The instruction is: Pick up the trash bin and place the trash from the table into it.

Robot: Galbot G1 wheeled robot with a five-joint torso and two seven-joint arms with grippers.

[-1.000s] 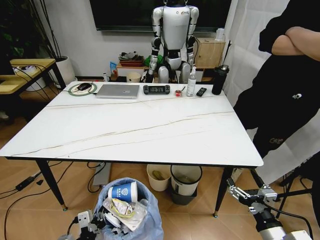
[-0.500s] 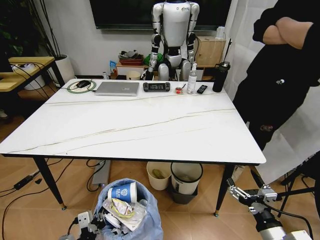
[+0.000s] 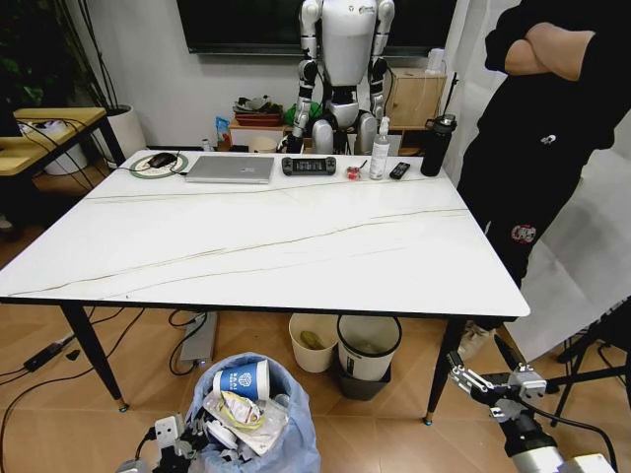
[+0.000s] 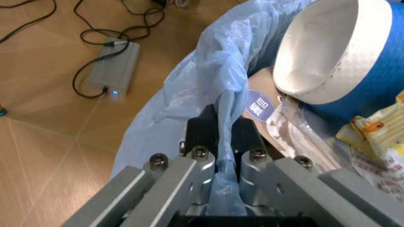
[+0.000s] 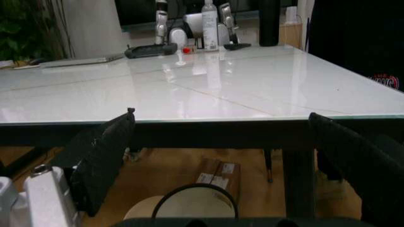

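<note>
The big white marble-look tabletop (image 3: 276, 236) with thin grey lines fills the middle, and a silver laptop (image 3: 231, 169) lies at its far edge. The small round trash bin with a crinkled light-blue bag (image 3: 258, 419) sits low in front of the tabletop, over the wooden floor. A blue-and-white paper cup (image 4: 341, 52) and crumpled wrappers (image 3: 240, 412) lie inside it. The left gripper (image 4: 222, 137) has its jaws pinching the bag rim. The right gripper (image 3: 490, 382) hangs low by a black leg, jaws spread wide.
</note>
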